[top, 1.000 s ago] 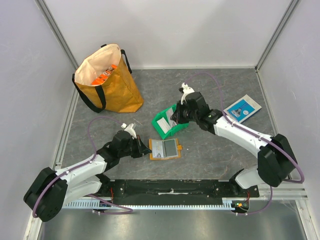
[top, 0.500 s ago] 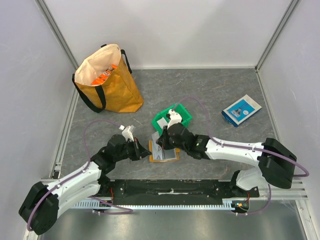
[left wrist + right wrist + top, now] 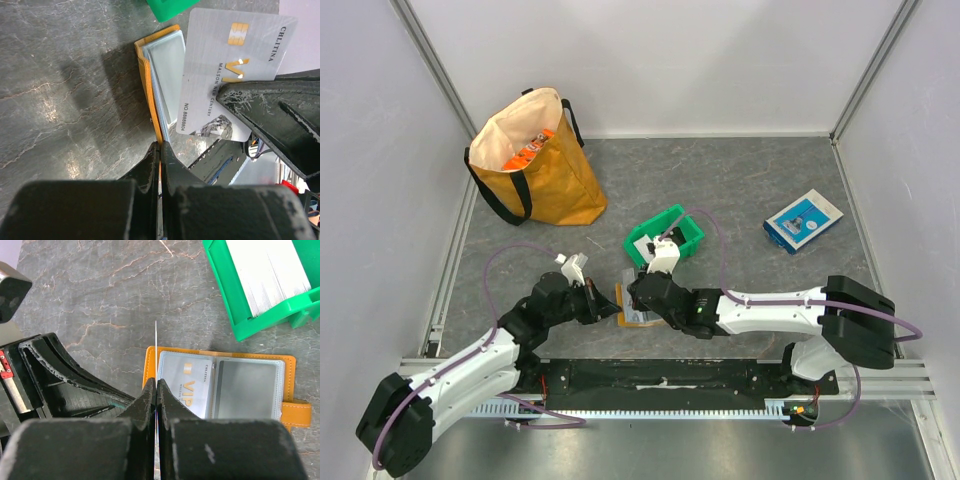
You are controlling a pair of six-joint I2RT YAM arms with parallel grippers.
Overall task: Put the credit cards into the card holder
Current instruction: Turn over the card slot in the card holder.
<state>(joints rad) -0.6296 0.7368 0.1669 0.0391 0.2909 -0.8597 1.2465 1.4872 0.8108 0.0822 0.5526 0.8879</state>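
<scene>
The card holder (image 3: 165, 356) is an orange wallet lying open on the table, also seen in the top view (image 3: 646, 322). A light grey card (image 3: 192, 382) sits in its left pocket. My left gripper (image 3: 160, 146) is shut on the wallet's left edge (image 3: 150, 95). My right gripper (image 3: 156, 382) is shut on a light grey credit card (image 3: 220, 65), held upright just above the wallet's left half. The right wrist view shows that card edge-on (image 3: 156, 347). From above, the right gripper (image 3: 638, 295) covers most of the wallet, with the left gripper (image 3: 607, 303) beside it.
A green bin (image 3: 682, 236) with more white cards (image 3: 270, 270) stands just behind the wallet. The orange-yellow tote bag (image 3: 535, 165) is at the back left. A blue-and-white box (image 3: 804, 220) lies to the right.
My right arm has swung from the green bin down and left to the wallet, carrying the card. The left gripper has stayed on the wallet's edge.
</scene>
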